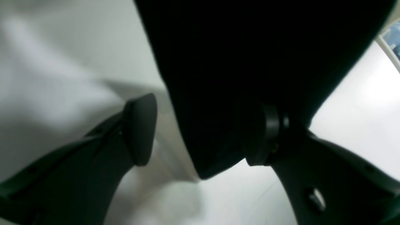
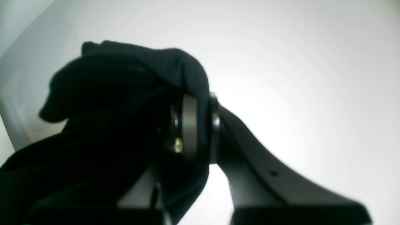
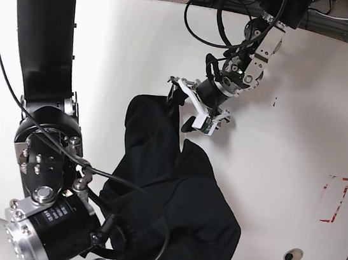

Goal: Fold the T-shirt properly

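The black T-shirt (image 3: pixel 172 194) hangs from my right gripper over the white table (image 3: pixel 305 109), stretching from the middle to the front edge. My left gripper (image 3: pixel 182 105) is at the shirt's far end, open. In the left wrist view, a fold of the T-shirt (image 1: pixel 237 62) hangs between the fingers of the left gripper (image 1: pixel 204 134). It rests against the right-hand pad (image 1: pixel 269 134) and stays clear of the other. My right gripper (image 2: pixel 201 128) is shut on a bunched part of the T-shirt (image 2: pixel 125 81). In the base view its jaws are out of frame.
A red marking (image 3: pixel 333 199) is on the table at the right, with a small round hole (image 3: pixel 292 255) near the front edge. Cables (image 3: pixel 208 19) hang around the left arm at the back. The right arm's thick black column (image 3: pixel 43 23) rises at the left.
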You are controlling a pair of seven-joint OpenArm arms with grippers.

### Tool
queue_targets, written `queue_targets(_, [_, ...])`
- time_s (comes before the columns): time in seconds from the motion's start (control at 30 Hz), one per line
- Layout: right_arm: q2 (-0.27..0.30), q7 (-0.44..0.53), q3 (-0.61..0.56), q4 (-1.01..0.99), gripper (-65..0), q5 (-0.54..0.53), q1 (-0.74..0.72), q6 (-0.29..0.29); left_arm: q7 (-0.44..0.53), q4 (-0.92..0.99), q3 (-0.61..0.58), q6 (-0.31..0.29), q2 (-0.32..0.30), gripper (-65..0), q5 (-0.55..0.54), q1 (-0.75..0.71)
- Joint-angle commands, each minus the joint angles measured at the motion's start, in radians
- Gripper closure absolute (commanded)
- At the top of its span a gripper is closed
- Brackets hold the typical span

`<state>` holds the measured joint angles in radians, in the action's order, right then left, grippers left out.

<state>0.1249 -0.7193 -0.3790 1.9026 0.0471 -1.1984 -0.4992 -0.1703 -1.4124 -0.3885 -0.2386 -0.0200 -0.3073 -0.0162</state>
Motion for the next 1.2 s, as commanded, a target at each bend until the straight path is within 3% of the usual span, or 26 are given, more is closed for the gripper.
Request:
queue_targets(0.0, [-0.003,0.017,0.012,0.005,0.0,0.01,-0.038,0.015,0.024,-0.011,0.001,-0.021,0.01,-39.6,-0.006,0.017])
queue_targets(0.27, [-0.003,0.017,0.015,0.005,0.0,0.01,-0.033,0.015,0.024,0.057,-0.002,-0.025,0.015,-39.6,-0.006,0.049])
queue_targets(0.83, [-0.004,0.016,0.016,0.007,0.0,0.01,-0.024,0.015,0.024,0.25,-0.027,-0.025,0.087,-38.2,-0.008,0.172])
queue_targets(0.9, [-0.004,0.016,0.016,0.007,0.0,0.012,-0.016,0.015,0.024,0.261,-0.022,-0.025,0.087,-32.1,-0.008,0.173])
queue_targets(1.0, [-0.004,0.016,0.016,0.007,0.0,0.012,-0.011,0.015,0.024,0.281,-0.02,-0.02,0.087,-14.2,-0.008,0.18])
queue_targets(1.03, [-0.004,0.016,0.016,0.007,0.0,0.012,-0.008,0.015,0.024,0.292,-0.019,-0.02,0.087,-5.0,-0.008,0.186])
queue_targets(1.07, [-0.004,0.016,0.016,0.007,0.0,0.012,-0.008,0.015,0.024,0.296,-0.019,-0.02,0.087,-1.0,-0.008,0.187])
queue_targets(1.17, [-0.003,0.016,0.018,0.007,0.0,0.012,-0.001,0.015,0.024,0.292,-0.019,-0.02,0.084,0.0,-0.008,0.189])
